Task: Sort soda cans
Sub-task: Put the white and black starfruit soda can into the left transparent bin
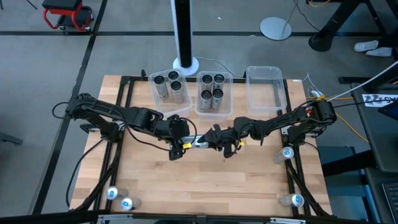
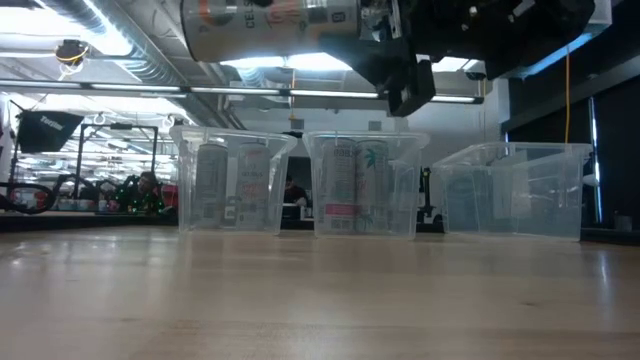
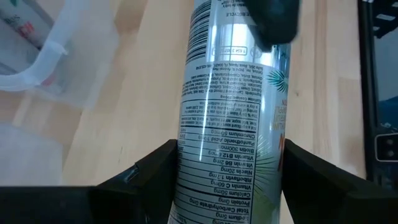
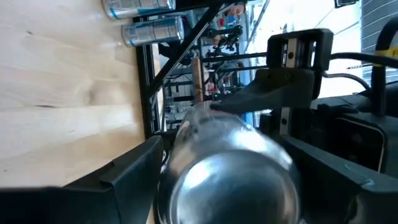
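One silver soda can (image 1: 200, 142) with printed sides hangs level above the middle of the table, held between both grippers. My left gripper (image 1: 186, 142) comes at it from the table's left and my right gripper (image 1: 216, 140) from the right; both are shut on it. The low view shows the can (image 2: 270, 25) high above the wood. Other soda cans stand in two clear bins (image 1: 169, 89) (image 1: 214, 93) at the far edge. More stand loose near the front left (image 1: 119, 198) and on the right (image 1: 286, 153) (image 1: 295, 200). My left gripper has the can's printed side wall (image 3: 186, 155) between its two fingers (image 3: 143, 177), which slant down from the table's left. The can runs on past the fingertips toward the other gripper, level and clear of the table. My right gripper takes the can's right-hand end (image 4: 230, 180) between its two fingers (image 4: 124, 180), level, from the table's right. The fingers lie along the can, one on the table side and one above. The can is lifted clear and level.
A third clear bin (image 1: 266, 87) stands at the far right with nothing in it. A white post (image 1: 185, 37) rises behind the bins. Black frame rails (image 1: 118, 155) run along both sides of the table. Bare wood (image 1: 205, 186) lies below the held can.
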